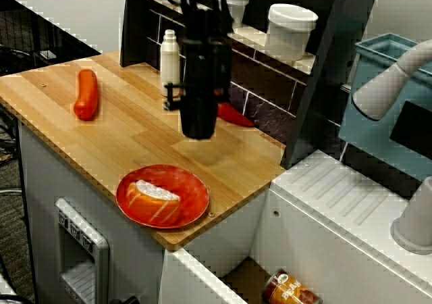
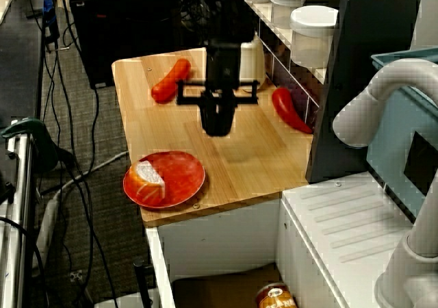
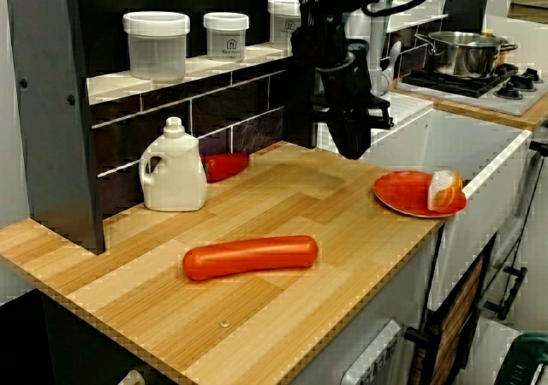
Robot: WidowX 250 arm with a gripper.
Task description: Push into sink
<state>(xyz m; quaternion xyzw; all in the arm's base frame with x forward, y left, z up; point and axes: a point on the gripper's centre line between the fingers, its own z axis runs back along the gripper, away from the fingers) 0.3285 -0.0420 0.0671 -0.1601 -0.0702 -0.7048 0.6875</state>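
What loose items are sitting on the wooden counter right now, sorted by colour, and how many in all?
Red or orange-red: 3 – sausage, pepper, plate
White: 1 – jug
Orange and white: 1 – food piece on the plate
Total: 5

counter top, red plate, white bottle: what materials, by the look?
Light wooden counter top: wood or laminate, visible grain strips, matte. Round red plate: likely plastic, glossy highlights. White handled bottle: probably moulded plastic, smooth, slight sheen.
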